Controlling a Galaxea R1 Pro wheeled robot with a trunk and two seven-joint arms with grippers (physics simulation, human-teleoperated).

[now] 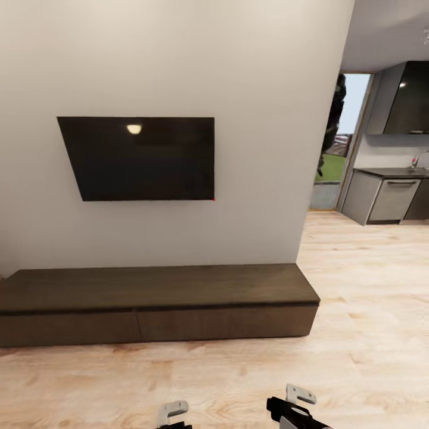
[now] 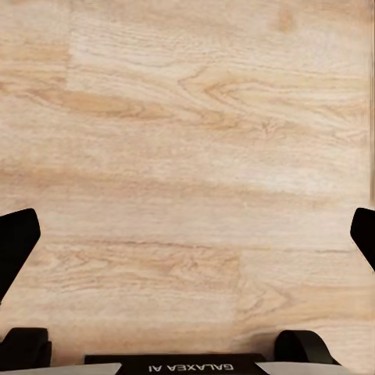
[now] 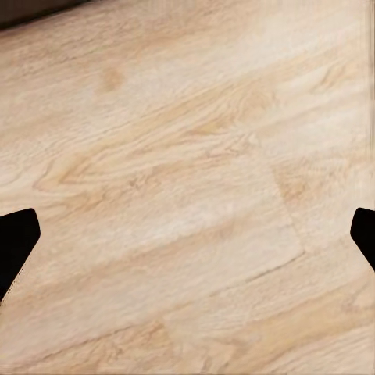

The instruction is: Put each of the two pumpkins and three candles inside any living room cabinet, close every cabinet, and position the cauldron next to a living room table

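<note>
The long dark-brown cabinet (image 1: 156, 287) stands against the white wall ahead of me. Its two wide drawer fronts (image 1: 220, 323) sit flush and closed, and its top is bare. My left gripper (image 1: 173, 411) and right gripper (image 1: 300, 398) hang low at the near edge of the head view, well short of the cabinet. In the left wrist view the left gripper (image 2: 191, 234) is open, its black fingertips (image 2: 17, 238) far apart over bare floor. The right gripper (image 3: 191, 234) is open too, above floorboards. The pumpkins, candles, cauldron and table are out of view.
A black flat screen (image 1: 143, 158) hangs on the wall above the cabinet. Light wooden floor (image 1: 369, 333) stretches between me and the cabinet and on to the right. Past the wall's right end are grey kitchen units (image 1: 387, 199) and a doorway to outside (image 1: 333, 143).
</note>
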